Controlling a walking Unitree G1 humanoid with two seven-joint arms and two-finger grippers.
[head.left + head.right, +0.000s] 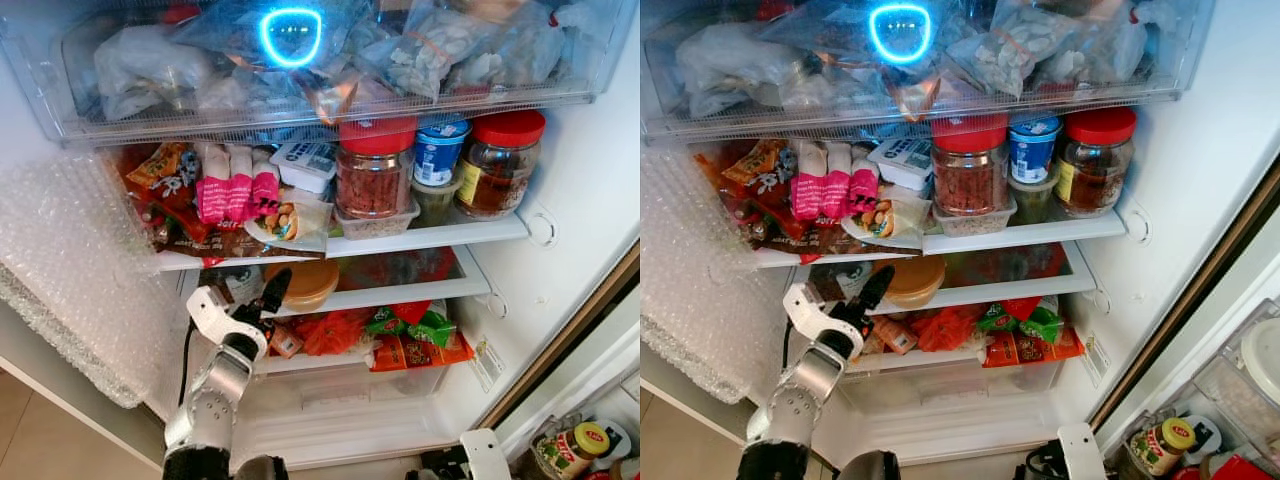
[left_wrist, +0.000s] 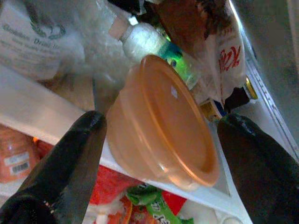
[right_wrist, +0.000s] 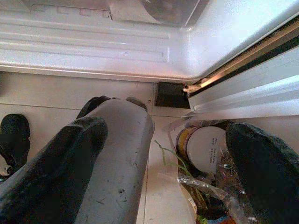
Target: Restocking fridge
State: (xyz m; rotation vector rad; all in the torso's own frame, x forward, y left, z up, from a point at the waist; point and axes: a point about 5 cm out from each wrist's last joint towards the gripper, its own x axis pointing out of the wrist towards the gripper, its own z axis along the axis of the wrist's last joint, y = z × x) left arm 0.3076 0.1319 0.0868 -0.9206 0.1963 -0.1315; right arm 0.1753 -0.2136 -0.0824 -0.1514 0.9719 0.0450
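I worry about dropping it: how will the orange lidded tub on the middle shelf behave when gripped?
The orange tub looks like smooth plastic, so probably slippery. Its walls taper, so the open left end effector could slide off. It overhangs the shelf edge, so a push might tip it.

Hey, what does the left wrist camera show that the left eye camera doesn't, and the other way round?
Left wrist view: the left hand open, its black fingers either side of the orange tub without touching it, and a white bottle behind the tub.

Left eye view: the wider fridge, with red-lidded jars on the upper shelf, bags in the top drawer, bubble wrap at the left, and the right hand hanging low.

Both: the orange tub on the middle shelf and red and green packets below it.
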